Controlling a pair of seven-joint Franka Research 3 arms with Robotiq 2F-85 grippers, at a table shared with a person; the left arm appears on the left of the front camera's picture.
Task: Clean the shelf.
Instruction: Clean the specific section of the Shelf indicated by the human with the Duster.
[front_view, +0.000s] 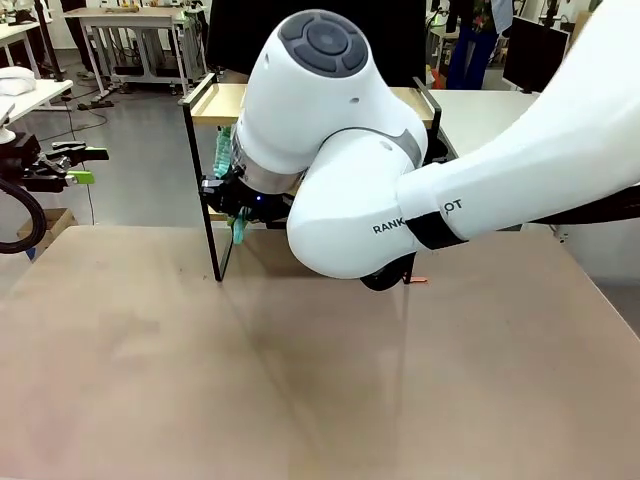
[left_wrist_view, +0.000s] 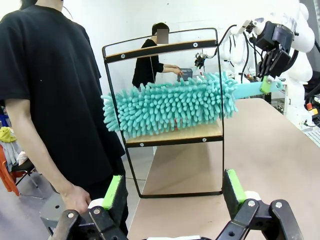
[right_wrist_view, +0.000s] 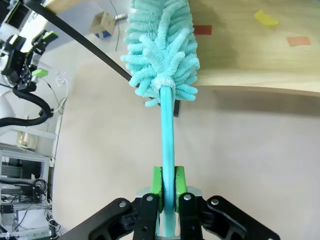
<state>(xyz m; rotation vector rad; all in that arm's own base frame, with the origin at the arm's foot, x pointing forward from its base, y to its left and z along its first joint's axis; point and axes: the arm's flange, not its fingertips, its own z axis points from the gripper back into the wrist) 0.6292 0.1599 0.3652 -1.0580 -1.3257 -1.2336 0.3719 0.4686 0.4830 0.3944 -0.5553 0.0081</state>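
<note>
Brown tabletop carries shelf, upper centre of front view, upright, boards running left-right, mostly hidden behind right arm. Arm lettering reads "RANK…OT", partly covered. Teal duster lies crosswise between boards. Right gripper clamps its handle. Left gripper gapes empty.

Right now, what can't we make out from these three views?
- Left wrist view: the duster covers much of the lower board of the shelf, so contact and any dust beneath can't be told.
- Front view: the right arm blocks most of the shelf and duster.
- Right wrist view: the duster's tip is cut off by the top edge.
- Left wrist view: the person's hand sits partly behind the left hand.
</note>
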